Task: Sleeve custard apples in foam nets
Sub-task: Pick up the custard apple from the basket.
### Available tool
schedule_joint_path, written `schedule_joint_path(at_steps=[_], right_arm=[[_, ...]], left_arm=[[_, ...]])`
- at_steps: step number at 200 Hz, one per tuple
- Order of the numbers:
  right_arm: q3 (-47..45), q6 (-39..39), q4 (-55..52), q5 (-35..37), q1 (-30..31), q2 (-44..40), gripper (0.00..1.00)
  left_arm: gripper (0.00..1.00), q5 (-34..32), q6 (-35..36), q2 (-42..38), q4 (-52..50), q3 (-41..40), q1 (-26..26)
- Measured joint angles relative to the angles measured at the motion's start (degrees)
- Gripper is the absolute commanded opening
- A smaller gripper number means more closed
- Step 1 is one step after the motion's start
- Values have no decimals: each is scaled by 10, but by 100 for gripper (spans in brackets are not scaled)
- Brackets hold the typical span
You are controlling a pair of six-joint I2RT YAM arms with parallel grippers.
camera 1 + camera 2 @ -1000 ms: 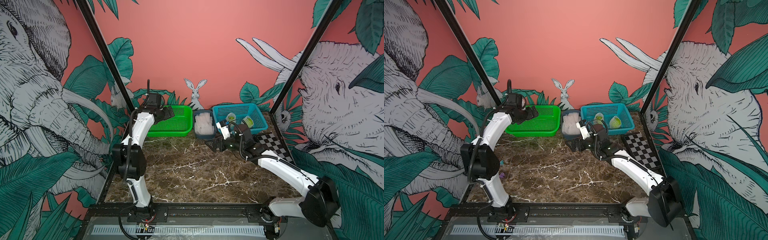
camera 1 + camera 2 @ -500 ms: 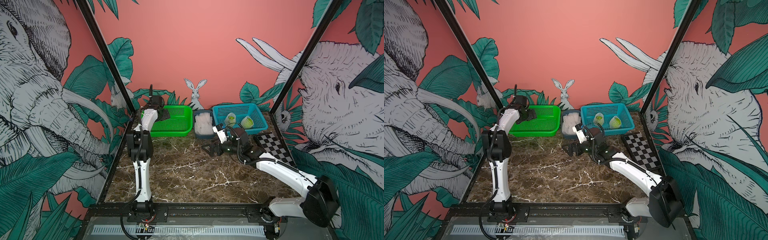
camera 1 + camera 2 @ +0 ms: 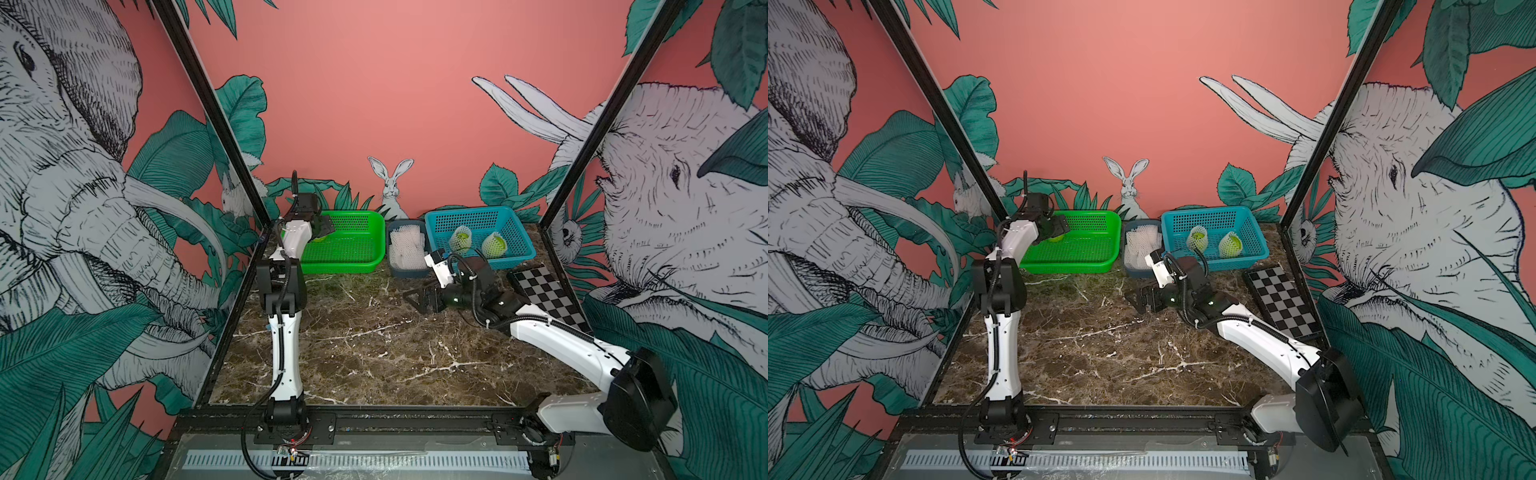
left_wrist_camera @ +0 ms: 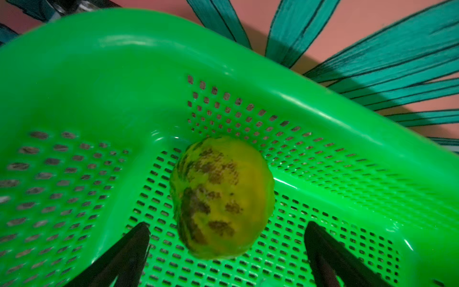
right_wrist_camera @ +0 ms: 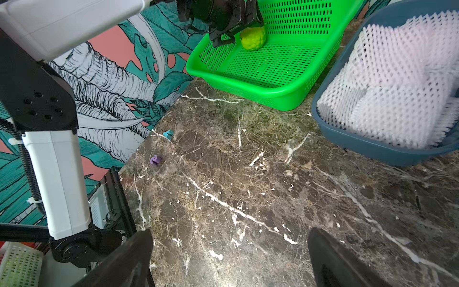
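Observation:
One bare custard apple (image 4: 221, 196), yellow-green with dark patches, lies in the back left corner of the green basket (image 3: 345, 266). My left gripper (image 4: 227, 225) hangs open just over that fruit, one finger on each side, not touching it. In both top views two more custard apples (image 3: 460, 239) (image 3: 1231, 245) sit in the blue basket (image 3: 478, 214), each wrapped in a white foam net. Loose foam nets (image 5: 397, 87) fill the grey-blue bin between the baskets. My right gripper (image 3: 411, 297) is open and empty above the marble, in front of that bin.
A checkerboard plate (image 3: 548, 295) lies at the table's right edge. A small purple bit (image 5: 156, 160) rests on the marble near the left edge. Black frame posts (image 3: 232, 166) stand at both back corners. The left arm's elbow rises steeply beside the green basket.
The left arm has folded upright while its gripper stayed over the green basket's corner. The right gripper has drawn back from the bin and swung left, low over the marble.

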Motion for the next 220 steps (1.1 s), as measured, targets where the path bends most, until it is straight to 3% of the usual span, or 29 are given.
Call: schedule_joint_path(at_steps=[51,96,140,163,220], right_arm=[[0,1,-6,-3,0,3,99],[0,9,-5,-7,0,3,99],[0,15,-6,-9,0,9,99],[0,15,-5,-9,0,9,99],[0,15,-3,-5,0,9,99]], left_arm=[[99,13,-7,40,29,5,2],[93,15,-16,45,54,5,8],[75,24,-21,45,80,6,11],[71,33,-23,45,80,7,12],[70,54,-33,18,95,-40,13]])
